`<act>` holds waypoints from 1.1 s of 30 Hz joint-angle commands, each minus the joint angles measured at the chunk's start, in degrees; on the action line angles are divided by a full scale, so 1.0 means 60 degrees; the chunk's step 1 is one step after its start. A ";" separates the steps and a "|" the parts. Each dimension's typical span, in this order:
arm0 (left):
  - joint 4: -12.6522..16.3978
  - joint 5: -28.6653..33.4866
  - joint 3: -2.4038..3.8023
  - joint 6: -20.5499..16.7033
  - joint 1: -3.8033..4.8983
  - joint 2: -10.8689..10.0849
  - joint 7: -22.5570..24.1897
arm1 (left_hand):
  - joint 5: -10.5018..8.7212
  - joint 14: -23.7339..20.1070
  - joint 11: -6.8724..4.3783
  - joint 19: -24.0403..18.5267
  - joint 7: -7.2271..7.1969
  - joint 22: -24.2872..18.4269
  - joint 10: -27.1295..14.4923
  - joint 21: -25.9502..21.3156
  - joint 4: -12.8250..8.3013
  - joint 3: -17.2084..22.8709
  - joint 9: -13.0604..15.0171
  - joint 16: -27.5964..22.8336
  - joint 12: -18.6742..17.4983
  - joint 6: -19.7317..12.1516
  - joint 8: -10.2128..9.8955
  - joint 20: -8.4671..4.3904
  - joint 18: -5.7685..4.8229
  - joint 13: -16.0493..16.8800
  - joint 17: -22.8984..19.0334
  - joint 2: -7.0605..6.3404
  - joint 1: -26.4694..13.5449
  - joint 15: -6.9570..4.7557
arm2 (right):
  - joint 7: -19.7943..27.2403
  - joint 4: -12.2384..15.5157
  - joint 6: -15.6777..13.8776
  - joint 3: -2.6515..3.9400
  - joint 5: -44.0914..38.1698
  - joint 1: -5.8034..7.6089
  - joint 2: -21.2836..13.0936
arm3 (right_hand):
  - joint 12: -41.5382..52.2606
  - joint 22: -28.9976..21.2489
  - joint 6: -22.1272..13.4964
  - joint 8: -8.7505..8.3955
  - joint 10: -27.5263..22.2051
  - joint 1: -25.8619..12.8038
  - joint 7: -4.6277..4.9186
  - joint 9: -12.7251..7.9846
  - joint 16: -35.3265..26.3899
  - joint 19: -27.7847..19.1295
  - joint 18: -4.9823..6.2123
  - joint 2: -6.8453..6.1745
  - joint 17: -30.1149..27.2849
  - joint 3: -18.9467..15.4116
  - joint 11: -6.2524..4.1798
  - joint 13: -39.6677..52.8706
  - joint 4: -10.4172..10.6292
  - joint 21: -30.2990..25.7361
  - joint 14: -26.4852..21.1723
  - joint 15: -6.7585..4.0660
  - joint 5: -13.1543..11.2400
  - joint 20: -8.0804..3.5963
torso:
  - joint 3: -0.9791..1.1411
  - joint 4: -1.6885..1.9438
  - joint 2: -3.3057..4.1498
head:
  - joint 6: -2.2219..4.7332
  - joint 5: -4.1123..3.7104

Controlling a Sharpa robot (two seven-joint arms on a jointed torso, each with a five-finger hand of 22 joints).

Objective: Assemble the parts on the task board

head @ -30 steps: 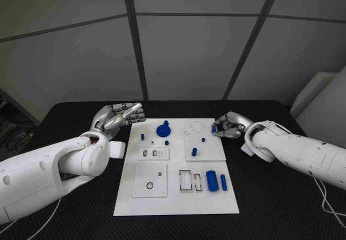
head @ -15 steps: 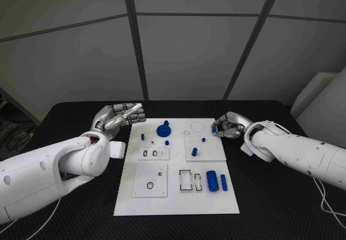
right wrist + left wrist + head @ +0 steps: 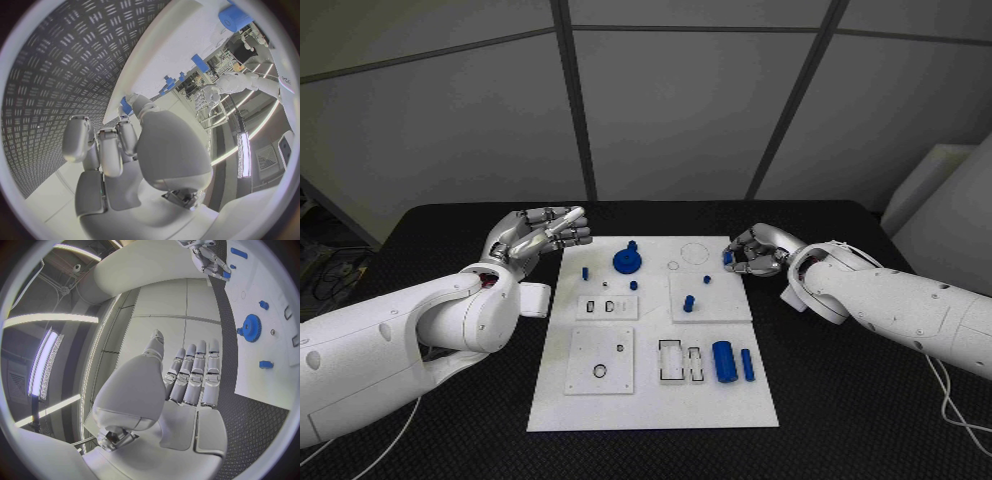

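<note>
1. We see the left hand [image 3: 538,233] raised off the task board [image 3: 653,405]'s far-left corner, fingers straight together, holding nothing.
2. Right hand [image 3: 757,251] at the board's far-right edge, fingers curled, pinching a small blue part [image 3: 728,258].
3. Blue gear [image 3: 629,261] sits on the board's far end.

The left arm reaches in with its hand [image 3: 538,234] raised, fingers [image 3: 194,371] straight, side by side and holding nothing. The right arm bends in from the other side; its hand [image 3: 756,251] has its fingers [image 3: 103,145] curled, pinching a small blue piece [image 3: 126,106]
</note>
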 commanded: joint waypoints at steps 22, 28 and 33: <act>0.0010 -0.0135 0.0006 0.0126 0.0011 -0.0019 -0.0039 | 0.0046 0.0064 0.0021 -0.0009 0.0139 -0.0015 -0.0068 -0.0051 -0.0067 0.0006 -0.0018 -0.0057 -0.0072 -0.0001 -0.0072 -0.0011 -0.0181 -0.0012 -0.0017 0.0116 -0.0008 0.0034 | 0.0056 0.0127 -0.0475 0.0003 0.0446 0.0011 -0.0011 | 0.0134 0.0182 0.0753 0.0399 0.0211 0.0015 -0.0312 0.0238 0.0086 0.0158 -0.0151 0.0415 0.1657 0.0440 -0.0285 0.0162 -0.0078 0.0126 0.0803 -0.0251 0.0108 -0.0222 | 0.0001 -0.0001 -0.0006 | -0.0029 0.0005; 0.0012 -0.0139 0.0006 0.0126 0.0010 -0.0022 -0.0050 | 0.0046 0.0064 0.0021 -0.0009 0.0139 -0.0015 -0.0068 -0.0051 -0.0067 0.0006 -0.0018 -0.0057 -0.0072 -0.0001 -0.0072 -0.0011 -0.0181 -0.0012 -0.0017 0.0116 -0.0008 0.0034 | 0.0033 0.0342 -0.0568 0.0006 0.0542 0.0012 -0.0085 | 0.0133 0.0196 0.0760 0.0402 0.0216 0.0019 -0.0319 0.0249 0.0091 0.0166 -0.0154 0.0427 0.1671 0.0469 -0.0292 0.0165 -0.0092 0.0133 0.0806 -0.0259 0.0147 -0.0232 | 0.0005 -0.0013 -0.0008 | -0.0022 0.0021; 0.0006 -0.0140 0.0006 0.0118 0.0010 -0.0025 -0.0052 | 0.0046 0.0064 0.0025 -0.0009 0.0144 -0.0018 -0.0078 -0.0053 -0.0080 0.0000 -0.0020 -0.0060 -0.0083 -0.0011 -0.0082 -0.0011 -0.0182 -0.0014 -0.0018 0.0113 -0.0001 0.0036 | -0.0092 0.0777 -0.0625 0.0012 0.0558 0.0018 -0.0266 | 0.0132 0.0197 0.0759 0.0401 0.0217 0.0025 -0.0320 0.0254 0.0096 0.0167 -0.0154 0.0432 0.1683 0.0484 -0.0295 0.0166 -0.0101 0.0133 0.0809 -0.0263 0.0160 -0.0237 | -0.0016 -0.0016 -0.0034 | -0.0015 0.0024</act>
